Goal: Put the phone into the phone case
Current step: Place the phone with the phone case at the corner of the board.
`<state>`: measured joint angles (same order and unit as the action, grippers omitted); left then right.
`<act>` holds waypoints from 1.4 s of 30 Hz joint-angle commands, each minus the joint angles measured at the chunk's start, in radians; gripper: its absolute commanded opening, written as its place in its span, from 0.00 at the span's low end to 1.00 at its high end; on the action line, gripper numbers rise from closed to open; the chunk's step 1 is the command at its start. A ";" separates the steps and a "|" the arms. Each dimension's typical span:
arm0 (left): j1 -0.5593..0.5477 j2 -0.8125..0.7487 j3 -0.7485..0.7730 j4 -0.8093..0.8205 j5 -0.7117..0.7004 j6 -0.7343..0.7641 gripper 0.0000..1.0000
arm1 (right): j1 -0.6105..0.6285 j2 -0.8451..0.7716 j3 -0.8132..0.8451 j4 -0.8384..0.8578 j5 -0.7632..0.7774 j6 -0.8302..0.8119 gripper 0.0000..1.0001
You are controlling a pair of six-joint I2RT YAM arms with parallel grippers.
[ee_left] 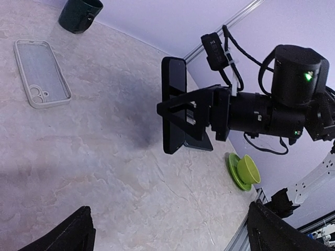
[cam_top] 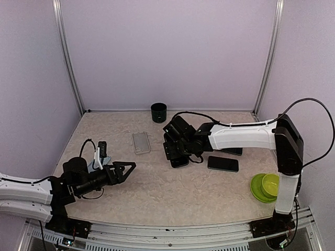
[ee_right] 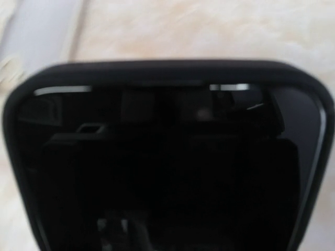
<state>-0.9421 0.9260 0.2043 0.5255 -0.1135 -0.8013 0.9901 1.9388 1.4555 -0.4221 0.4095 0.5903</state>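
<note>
The clear phone case lies flat on the table left of centre; it also shows in the left wrist view. My right gripper is shut on a black phone and holds it on edge just above the table, right of the case. The left wrist view shows that phone edge-on between the right fingers. In the right wrist view the phone fills the frame and hides the fingers. My left gripper is open and empty, near the front left, pointing toward the right arm.
A second black phone lies flat right of the held one. A green cup on a green saucer stands at the right front. A dark cup stands at the back wall. Purple walls enclose the table.
</note>
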 commanded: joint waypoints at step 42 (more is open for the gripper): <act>-0.087 -0.067 0.003 -0.095 -0.100 -0.039 0.99 | -0.434 0.427 0.494 -0.049 -0.064 -0.170 0.63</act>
<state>-1.0229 0.8486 0.1757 0.4175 -0.2066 -0.8486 0.5793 2.3939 1.9854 -0.5098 0.3370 0.4622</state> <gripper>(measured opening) 0.989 0.777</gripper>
